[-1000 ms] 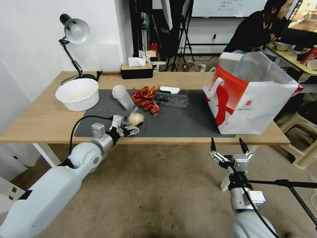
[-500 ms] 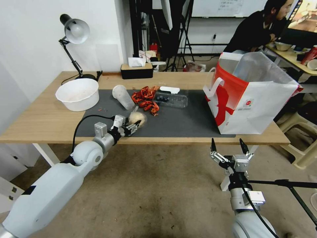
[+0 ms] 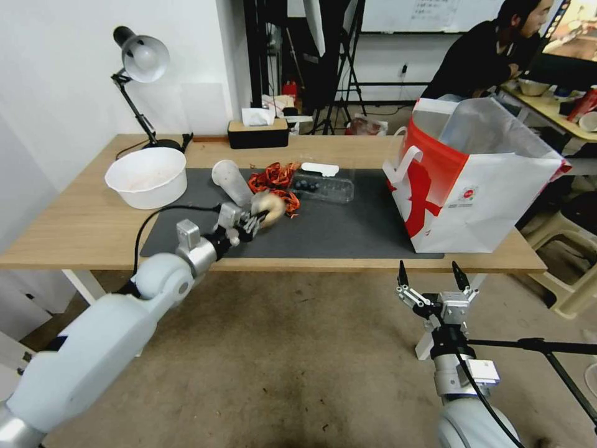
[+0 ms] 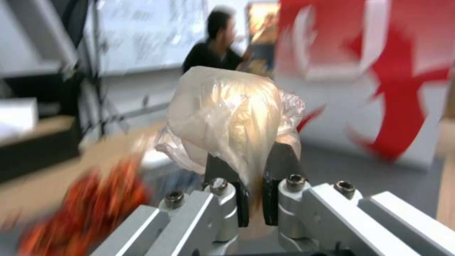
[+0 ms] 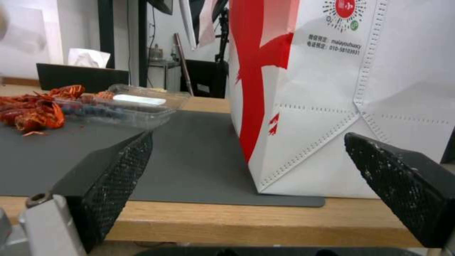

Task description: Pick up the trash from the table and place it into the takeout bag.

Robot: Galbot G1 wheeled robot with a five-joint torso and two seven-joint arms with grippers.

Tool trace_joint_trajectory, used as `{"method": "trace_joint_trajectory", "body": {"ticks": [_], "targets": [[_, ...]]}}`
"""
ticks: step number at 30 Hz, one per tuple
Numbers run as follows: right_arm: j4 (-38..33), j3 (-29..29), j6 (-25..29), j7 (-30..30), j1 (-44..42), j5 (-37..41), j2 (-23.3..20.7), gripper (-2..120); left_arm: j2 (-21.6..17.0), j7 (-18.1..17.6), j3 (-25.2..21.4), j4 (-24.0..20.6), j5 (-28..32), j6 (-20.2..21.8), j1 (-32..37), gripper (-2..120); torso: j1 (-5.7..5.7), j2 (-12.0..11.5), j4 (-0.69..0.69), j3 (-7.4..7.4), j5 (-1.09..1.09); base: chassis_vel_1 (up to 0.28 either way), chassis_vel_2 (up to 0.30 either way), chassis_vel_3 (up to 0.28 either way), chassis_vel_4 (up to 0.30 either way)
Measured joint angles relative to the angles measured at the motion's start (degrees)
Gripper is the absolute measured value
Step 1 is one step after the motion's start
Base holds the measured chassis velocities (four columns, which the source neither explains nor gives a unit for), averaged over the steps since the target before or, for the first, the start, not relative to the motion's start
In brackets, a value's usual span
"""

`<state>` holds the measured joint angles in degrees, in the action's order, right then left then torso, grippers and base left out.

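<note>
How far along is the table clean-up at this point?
Early stage. Nothing can be seen inside the takeout bag. In hand: the left gripper, jaws shut on the clear bag with beige lump, holds it above the mat. Left on the table: white bowl, translucent cup, red shells, clear tray. The right gripper waits open, below the table edge.

White wall (image 3: 56, 74), brownish floor (image 3: 298, 361), tripods (image 3: 339, 68) w/ whiteboard (image 3: 429, 14) behind.
</note>
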<state>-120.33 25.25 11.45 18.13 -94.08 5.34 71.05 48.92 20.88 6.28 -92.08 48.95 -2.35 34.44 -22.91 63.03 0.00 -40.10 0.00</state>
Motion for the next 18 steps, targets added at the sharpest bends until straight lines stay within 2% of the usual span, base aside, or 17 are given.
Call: {"method": "trace_joint_trajectory", "body": {"ticks": [2, 4, 6, 7, 9, 10, 12, 14, 18], "targets": [[0.0, 0.1, 0.0, 0.0, 0.0, 0.0, 0.0, 100, 1.1, 1.4, 3.7, 1.8, 2.6, -1.6, -5.4, 4, 0.0, 0.0, 0.01, 0.0, -0.01, 0.0, 0.0, 0.0, 0.0], [0.0, 0.2, 0.0, 0.0, 0.0, 0.0, 0.0, 100, 1.6, 1.6, 5.2, 2.5, 3.5, -2.0, -7.6, 4, 0.0, 0.0, 0.0, -0.01, -0.02, 0.0, 0.0, 0.0, 0.0], [0.0, 0.2, 0.0, 0.0, 0.1, 0.0, 0.1, 100, 3.7, 1.9, 10.5, 4.5, 6.0, -2.8, -14.8, 4, 0.0, 0.0, 0.01, -0.01, 0.02, 0.0, 0.0, 0.0, 0.0], [0.0, 0.2, 0.0, 0.0, 0.1, 0.0, 0.1, 100, 3.7, 1.9, 10.5, 4.5, 6.0, -2.8, -14.8, 4, 0.0, 0.0, 0.01, -0.01, 0.02, 0.0, 0.0, 0.0, 0.0], [0.0, 0.3, 0.0, 0.0, 0.2, -0.1, 0.3, 100, 6.0, 1.8, 15.5, 6.6, 7.6, -3.0, -21.0, 4, -0.01, 0.0, -0.03, -0.01, 0.02, 0.0, 0.0, 0.0, 0.0], [0.0, 0.3, 0.0, 0.0, 0.2, -0.1, 0.3, 100, 6.0, 1.8, 15.5, 6.6, 7.6, -3.0, -21.0, 4, -0.01, 0.0, -0.03, -0.01, 0.02, 0.0, 0.0, 0.0, 0.0], [0.0, 0.3, 0.0, 0.0, 0.3, -0.2, 0.4, 100, 8.6, 1.7, 19.8, 8.7, 8.9, -3.1, -26.4, 4, -0.01, 0.0, -0.02, -0.01, 0.01, 0.0, 0.0, 0.0, 0.0], [0.0, 0.3, 0.0, 0.0, 0.3, -0.2, 0.5, 100, 9.5, 1.7, 20.9, 9.4, 9.2, -3.1, -28.0, 4, -0.01, 0.0, -0.03, -0.01, 0.03, 0.0, 0.0, 0.0, 0.0], [-0.1, 0.6, 0.0, 0.0, 0.3, -0.3, 0.6, 100, 15.8, 1.6, 25.5, 14.0, 11.0, -2.8, -35.8, 4, -0.01, 0.0, 0.0, -0.01, 0.02, 0.0, 0.0, 0.0, 0.0]]}}
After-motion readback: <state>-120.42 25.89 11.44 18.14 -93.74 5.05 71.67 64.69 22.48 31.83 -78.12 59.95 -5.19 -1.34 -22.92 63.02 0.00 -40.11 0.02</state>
